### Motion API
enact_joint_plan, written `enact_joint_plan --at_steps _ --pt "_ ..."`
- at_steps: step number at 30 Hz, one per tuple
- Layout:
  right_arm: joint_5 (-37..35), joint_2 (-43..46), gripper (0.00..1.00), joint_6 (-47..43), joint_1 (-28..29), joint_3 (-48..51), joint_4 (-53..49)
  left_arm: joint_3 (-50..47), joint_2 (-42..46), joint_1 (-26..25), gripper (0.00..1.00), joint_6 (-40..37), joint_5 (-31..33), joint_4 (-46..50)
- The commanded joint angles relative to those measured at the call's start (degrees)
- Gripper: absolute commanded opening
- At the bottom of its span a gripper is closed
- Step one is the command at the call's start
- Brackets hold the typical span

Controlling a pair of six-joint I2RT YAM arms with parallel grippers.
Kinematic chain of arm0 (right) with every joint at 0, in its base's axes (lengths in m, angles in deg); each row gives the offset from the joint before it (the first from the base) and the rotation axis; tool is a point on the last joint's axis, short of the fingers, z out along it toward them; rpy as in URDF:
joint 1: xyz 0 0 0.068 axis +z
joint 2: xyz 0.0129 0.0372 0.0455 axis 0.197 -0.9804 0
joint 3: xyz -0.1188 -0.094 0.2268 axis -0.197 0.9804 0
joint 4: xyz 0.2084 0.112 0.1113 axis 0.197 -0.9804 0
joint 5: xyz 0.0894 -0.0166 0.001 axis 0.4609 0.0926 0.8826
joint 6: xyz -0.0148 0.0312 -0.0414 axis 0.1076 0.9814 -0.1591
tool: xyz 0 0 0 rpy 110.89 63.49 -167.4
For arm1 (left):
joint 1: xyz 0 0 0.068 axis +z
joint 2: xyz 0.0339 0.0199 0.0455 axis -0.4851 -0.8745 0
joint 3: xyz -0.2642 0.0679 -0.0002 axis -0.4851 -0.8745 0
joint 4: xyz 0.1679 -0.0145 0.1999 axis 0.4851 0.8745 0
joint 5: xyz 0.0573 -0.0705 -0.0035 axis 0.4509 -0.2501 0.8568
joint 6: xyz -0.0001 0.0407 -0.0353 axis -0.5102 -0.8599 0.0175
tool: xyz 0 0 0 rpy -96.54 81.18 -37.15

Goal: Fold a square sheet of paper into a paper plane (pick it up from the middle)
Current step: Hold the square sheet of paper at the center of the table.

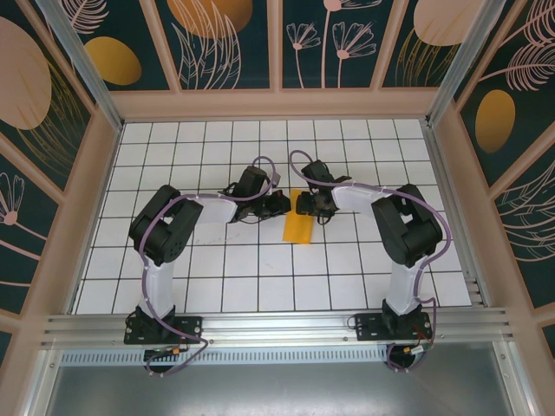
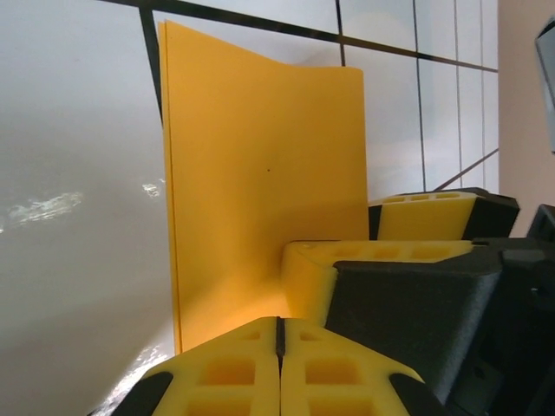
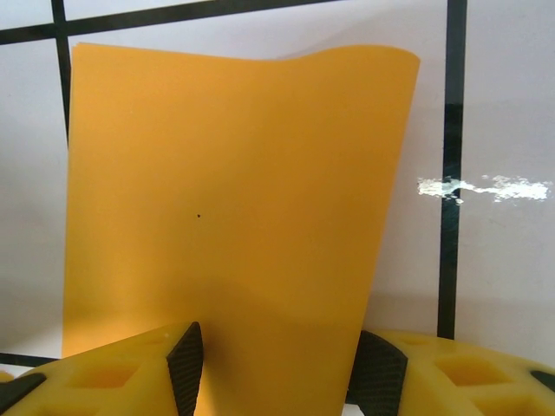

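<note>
Square sheet of paper point(image 1: 299, 228) already doubled into a narrow orange strip, lying lengthwise near the middle of the gridded surface point(image 1: 260, 277), its far end between the two hands. Left hand point(image 1: 284, 205) just left of that end, yellow pads point(image 2: 225, 373) pressed together with only a dark seam between them; possibly nipping the strip's edge, though too hidden under the pads to say. Right hand point(image 1: 302, 204) just right of it, pads point(image 3: 113, 377) standing roughly half apart, the strip running between them and brushing the right inner face. Judged as a creasing or re-gripping step early in the folding. To do it well: keep the two layers' edges matched, pin one end lightly while the other hand works, press straight down along the fold and avoid dragging the thin paper sideways across the slick surface. From the left wrist, a doubled edge along the strip's left side and the right hand's pads close beside the paper. From the right wrist, a gentle wave in the far edge. From above, neither detail, but the strip's place between both arms.
</note>
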State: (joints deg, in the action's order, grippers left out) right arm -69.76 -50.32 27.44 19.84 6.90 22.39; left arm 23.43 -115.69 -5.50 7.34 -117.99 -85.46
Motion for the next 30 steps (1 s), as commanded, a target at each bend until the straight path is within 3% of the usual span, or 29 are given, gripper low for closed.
enact_joint_plan --at_steps 1,24,30 --pt "0.44 -11.29 0.55 -0.99 -0.35 4.27 2.36 1.72 -1.58 -0.4 0.05 -1.52 0.79 3.06" --pt "1.35 -11.99 0.56 -0.58 -0.18 4.43 2.95 3.4 -3.84 -0.72 0.02 -2.66 1.58 6.64" --pt "2.83 -9.8 0.56 -0.5 -0.26 3.89 2.52 3.16 -3.54 -0.97 0.03 -3.0 7.6 13.1"
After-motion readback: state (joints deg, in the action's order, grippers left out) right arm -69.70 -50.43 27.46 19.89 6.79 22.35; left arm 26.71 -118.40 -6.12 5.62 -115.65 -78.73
